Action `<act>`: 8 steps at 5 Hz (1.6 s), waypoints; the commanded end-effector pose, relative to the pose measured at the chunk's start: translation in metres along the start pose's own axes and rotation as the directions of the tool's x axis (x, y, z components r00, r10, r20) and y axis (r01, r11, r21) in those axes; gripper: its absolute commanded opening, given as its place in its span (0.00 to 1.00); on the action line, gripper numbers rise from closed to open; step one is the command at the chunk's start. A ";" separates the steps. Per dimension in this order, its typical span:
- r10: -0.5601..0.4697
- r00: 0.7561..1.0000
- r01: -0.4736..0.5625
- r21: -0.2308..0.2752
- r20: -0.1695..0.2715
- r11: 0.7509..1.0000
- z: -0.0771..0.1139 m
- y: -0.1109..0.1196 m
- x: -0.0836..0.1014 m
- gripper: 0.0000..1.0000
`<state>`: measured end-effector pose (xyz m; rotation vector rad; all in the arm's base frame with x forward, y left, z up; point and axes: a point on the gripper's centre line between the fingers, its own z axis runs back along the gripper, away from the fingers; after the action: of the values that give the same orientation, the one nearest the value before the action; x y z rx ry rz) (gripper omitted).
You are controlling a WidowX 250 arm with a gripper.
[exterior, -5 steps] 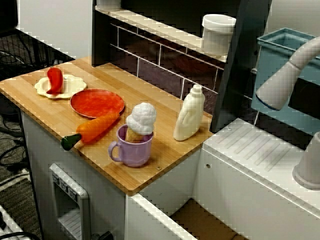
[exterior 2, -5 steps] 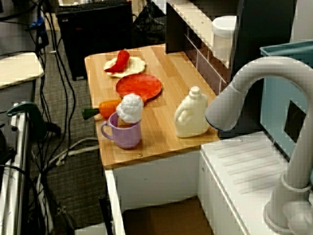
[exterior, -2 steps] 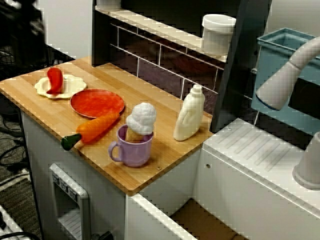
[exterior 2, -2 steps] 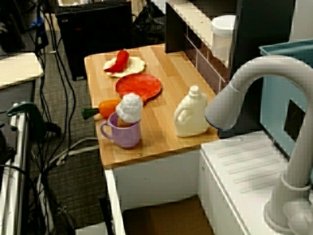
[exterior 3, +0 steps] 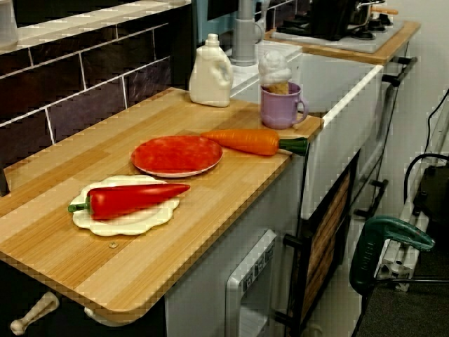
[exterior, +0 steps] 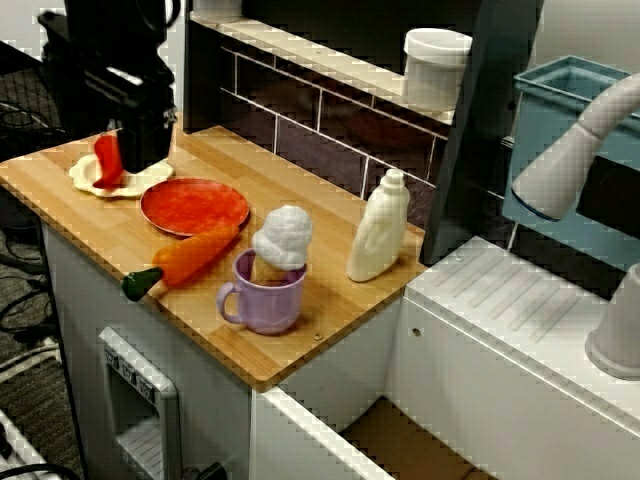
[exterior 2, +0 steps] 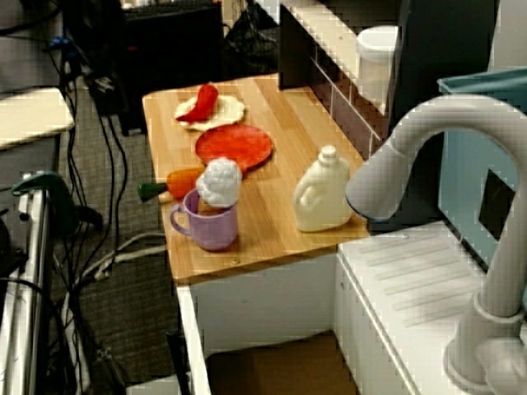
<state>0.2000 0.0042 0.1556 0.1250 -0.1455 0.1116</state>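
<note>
The dark pincer [exterior: 143, 155], jaws too murky to call open or closed, hangs near the red pepper [exterior: 109, 160], which lies lower, on the scalloped cream plate [exterior: 84, 182] at the table's [exterior: 300, 200] end, tip toward the front edge.

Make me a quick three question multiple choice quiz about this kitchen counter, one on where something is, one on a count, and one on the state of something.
1. Where does the red pepper lie?
A. on the cream plate
B. in a bowl
C. on the floor

2. How many plates are on the wooden counter?
A. one
B. two
C. four

3. How is the white bottle placed?
A. on its side
B. upside down
C. upright

Answers:
1 A, the pepper rests lengthwise on the scalloped cream plate.
2 B, only the cream plate and the red plate show.
3 C, it stands on its base with the cap up.
</note>
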 end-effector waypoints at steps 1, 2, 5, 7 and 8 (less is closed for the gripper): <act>-0.065 0.998 0.065 0.008 0.021 0.998 -0.021 0.024 0.017 1.00; -0.055 0.998 0.055 -0.043 0.005 0.998 -0.019 0.026 0.012 1.00; 0.116 0.991 -0.111 -0.070 0.067 0.991 -0.036 0.019 0.008 1.00; 0.188 0.982 -0.187 -0.028 0.016 0.982 -0.054 0.021 0.042 1.00; 0.188 0.982 -0.187 -0.028 0.016 0.982 -0.054 0.021 0.042 1.00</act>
<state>0.2377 0.0336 0.1013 0.0857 -0.1321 0.2993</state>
